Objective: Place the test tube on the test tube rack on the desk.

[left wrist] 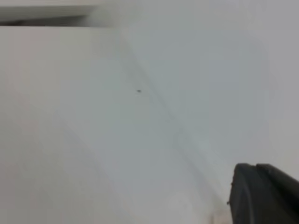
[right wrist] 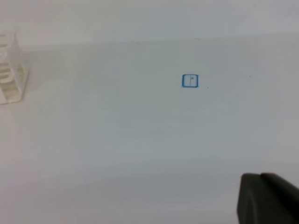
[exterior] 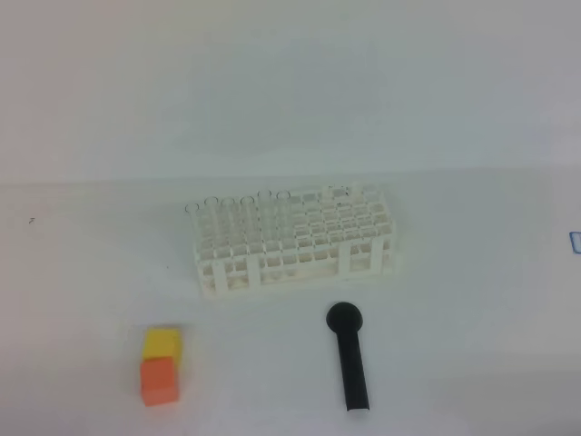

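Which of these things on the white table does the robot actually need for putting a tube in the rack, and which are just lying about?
Needed:
- test tube rack, clear tubes standing in its left half
- desk

Lying about:
- black tool
- yellow block
- orange block
- small blue square mark

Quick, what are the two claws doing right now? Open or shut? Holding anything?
Left claw: shut, holding nothing that shows.
Right claw: shut, holding nothing that shows.

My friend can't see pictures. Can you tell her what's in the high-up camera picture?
A white test tube rack holding clear tubes stands mid-desk. In front lie a black tool and, to the left, a yellow block touching an orange block.
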Robot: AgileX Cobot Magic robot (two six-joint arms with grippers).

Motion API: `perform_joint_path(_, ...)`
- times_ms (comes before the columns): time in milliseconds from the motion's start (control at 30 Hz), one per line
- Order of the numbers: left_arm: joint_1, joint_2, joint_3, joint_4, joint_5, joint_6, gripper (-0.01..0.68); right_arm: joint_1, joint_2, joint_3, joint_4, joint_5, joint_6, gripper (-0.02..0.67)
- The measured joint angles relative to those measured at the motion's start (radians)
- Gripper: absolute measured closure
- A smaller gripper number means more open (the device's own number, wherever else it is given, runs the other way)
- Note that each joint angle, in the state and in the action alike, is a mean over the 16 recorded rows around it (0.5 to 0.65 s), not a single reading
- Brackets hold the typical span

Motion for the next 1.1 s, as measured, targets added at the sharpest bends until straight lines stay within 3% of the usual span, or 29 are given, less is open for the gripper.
perform_joint_path(167,-0.011,-0.06,0.016,-0.181,0.086,0.291,0.673,0.0,0.0,0.0,0.001,0.0,0.0,0.65)
perform_joint_path(467,-0.051,-0.101,0.058,-0.367,0.041,0.784,0.673,0.0,-0.001,-0.001,0.002,0.001,0.0,0.65)
perform_joint_path(867,-0.07,-0.102,0.074,-1.044,0.15,1.614,0.673,0.0,-0.001,-0.002,0.003,0.003,0.0,0.65)
perform_joint_path(1100,-0.07,-0.101,0.074,-1.222,0.249,1.812,0.673,0.0,-0.001,-0.002,0.004,0.003,0.0,0.65)
